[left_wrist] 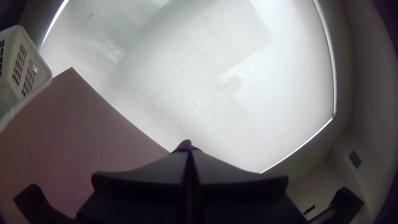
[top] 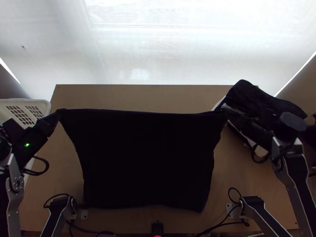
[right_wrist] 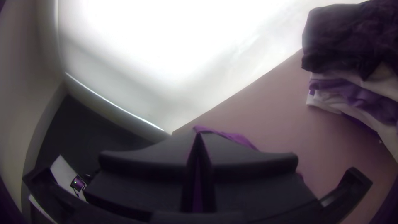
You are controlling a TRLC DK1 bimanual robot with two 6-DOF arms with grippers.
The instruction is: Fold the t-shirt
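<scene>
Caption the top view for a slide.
Left gripper and right gripper hold a dark t-shirt by its two far corners, the edge between them drawn nearly straight.

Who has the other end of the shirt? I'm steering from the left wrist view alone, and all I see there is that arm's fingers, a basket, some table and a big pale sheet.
Observer: The right gripper is pinching the shirt by its other far corner.
Operator: And is it sagging in the middle?
Observer: Hardly; the far edge runs nearly straight from one gripper to the other.
Operator: Anything else over on that side?
Observer: A heap of dark and white clothes.
</scene>
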